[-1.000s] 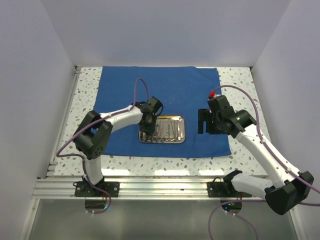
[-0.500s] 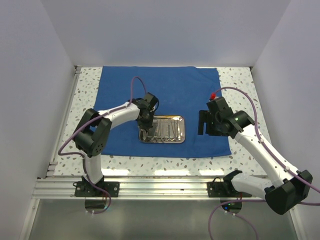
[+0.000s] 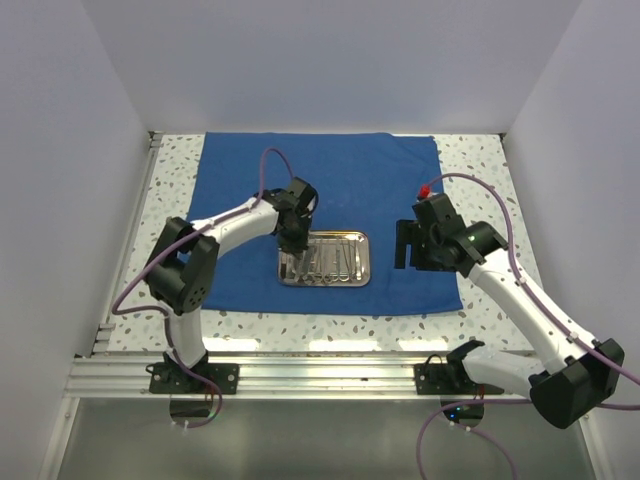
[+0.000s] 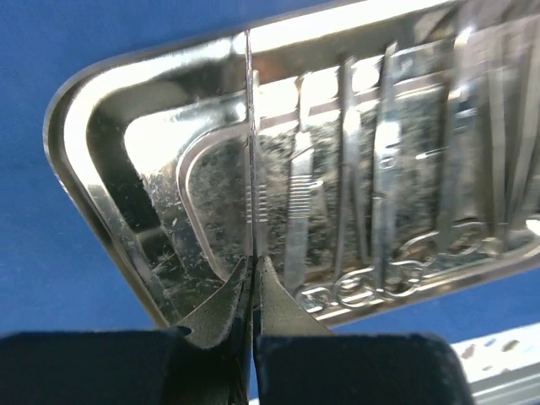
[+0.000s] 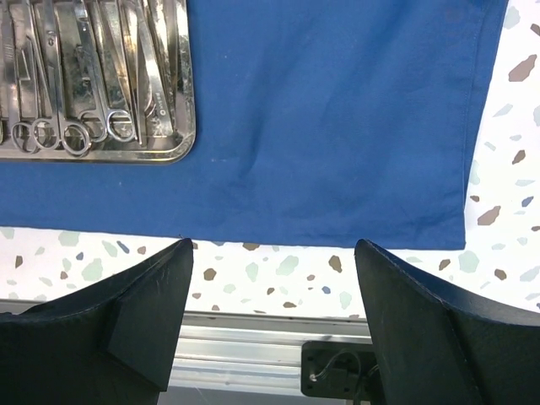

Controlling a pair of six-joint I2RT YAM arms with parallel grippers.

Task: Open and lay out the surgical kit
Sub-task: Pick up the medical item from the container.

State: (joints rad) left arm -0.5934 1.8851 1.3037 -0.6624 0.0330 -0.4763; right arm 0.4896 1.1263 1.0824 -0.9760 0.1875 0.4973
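Observation:
The royal-blue cloth (image 3: pixel 330 170) lies spread flat on the speckled table. On its near middle sits the steel tray (image 3: pixel 324 259), with several silver instruments (image 4: pixel 384 169) side by side in it. My left gripper (image 3: pixel 292 243) hangs over the tray's left end. In the left wrist view its jaws (image 4: pixel 252 263) are shut on a slim silver instrument (image 4: pixel 249 152) seen edge-on, standing above the tray rim (image 4: pixel 110 152). My right gripper (image 3: pixel 404 245) hovers open over the cloth's near right edge. Nothing sits between its fingers (image 5: pixel 274 253). The tray (image 5: pixel 181 126) and cloth (image 5: pixel 337 110) show beyond them.
An aluminium rail (image 3: pixel 320 375) runs along the table's near edge, also seen as the rail (image 5: pixel 253 346) in the right wrist view. White walls close in the left, right and far sides. Speckled tabletop (image 3: pixel 475 170) shows around the cloth.
My left gripper has closed on the slim instrument at the tray's left end and shifted slightly away from the near edge. The right arm has hardly moved.

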